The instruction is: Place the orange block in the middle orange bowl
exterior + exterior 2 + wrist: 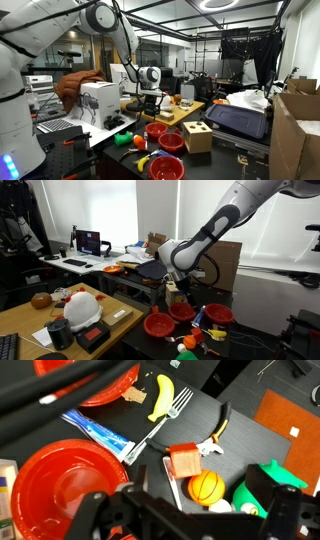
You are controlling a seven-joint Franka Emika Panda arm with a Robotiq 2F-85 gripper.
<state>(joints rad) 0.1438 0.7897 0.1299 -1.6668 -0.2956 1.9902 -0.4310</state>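
Beneath the tool (150, 100), which hangs well above the dark bench (240, 400), the orange block (185, 461) lies on the bench surface, outside every bowl. In the wrist view the tool's fingers (95, 510) stand spread apart along the bottom edge, with nothing pinched between them. The block sits ahead of the gap between them, and an orange ball (206, 486) lies just beside it, nearer the tool. Black-handled pliers (220, 428) lie near the block's far side. Further ahead of the tool are a metal fork (155, 425) and, beyond it, a yellow banana (162, 395). Off to one side of the tool a large orange-red bowl (60, 480) stands empty, apart from the block, and a second bowl (105, 385) shows at the top edge, partly hidden by the arm. A green object (272, 478) lies on the opposite side, half covered by a finger. In an exterior view, three bowls cluster on the bench below the tool, with the middle bowl (171, 141) beside a wooden box (197, 135).
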